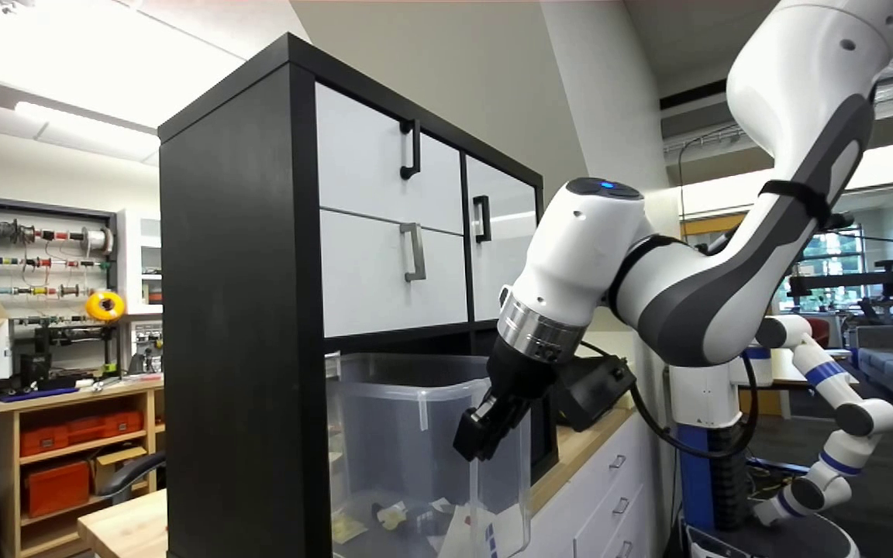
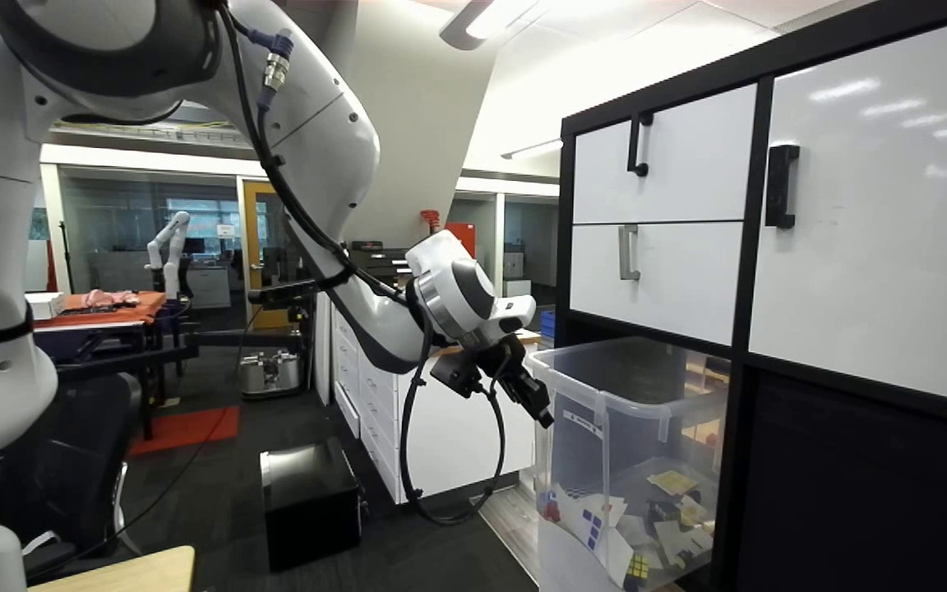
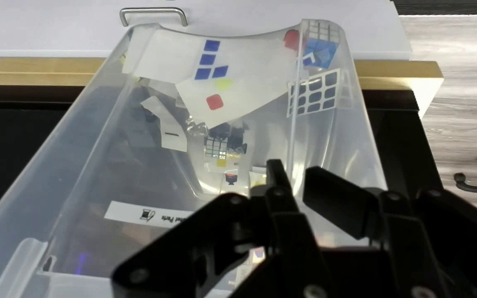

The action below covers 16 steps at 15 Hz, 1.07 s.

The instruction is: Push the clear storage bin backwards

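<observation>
Two stacked white drawers sit up top in the blk cabinet in an exterior view, w/ a white door beside them. Under the drawers is the clear storage bin, pt inside the cabinet's lower bay, pt jutting out the front. Papers & small pale bits show thru its wall, down low. My arm bends in from top R, and my gripper tilts down by the bin's jutting end, tips lower than the rim. Can't tell if they touch the plastic. Well beyond is a white arm w/ blue bands.

In an exterior view the bin's just L of a blk upright, below the same drawers. My tips are just beside its outer end, contact again unclear. Loose yellow & pale bits lie low in the bin. Past my gripper is a white drawer unit; a blk box is on the floor off to the L.

Wrist view: my fingers reach up from the bottom edge, parted by a narrow gap w/ clear plastic visible behind. The bin fills most of the view past them, a label strip on it partly behind my gripper. Thru its wall: papers w/ blue squares, a sheet of grid stickers. Up top: a wood edge, a white drawer front w/ a metal handle.
</observation>
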Motion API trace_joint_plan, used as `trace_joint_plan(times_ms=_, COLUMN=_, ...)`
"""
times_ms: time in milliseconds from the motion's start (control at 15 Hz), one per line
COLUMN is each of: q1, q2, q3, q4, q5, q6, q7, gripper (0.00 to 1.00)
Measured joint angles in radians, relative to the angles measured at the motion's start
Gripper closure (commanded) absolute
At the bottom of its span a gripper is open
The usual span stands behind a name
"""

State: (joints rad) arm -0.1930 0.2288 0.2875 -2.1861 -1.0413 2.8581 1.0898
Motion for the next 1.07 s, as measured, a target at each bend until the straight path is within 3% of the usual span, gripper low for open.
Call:
trace_joint_plan(times_ms=1000, q1=0.065, q2=0.203, q3=-0.046, q4=0.297, q5=-0.142, q6=-0.003, q7=0.024, gripper=0.99)
trace_joint_plan(times_ms=1067, q1=0.067, q2=0.212, q3=-0.050, q4=0.309, q5=-0.149, q6=-0.003, q7=0.025, gripper=0.71)
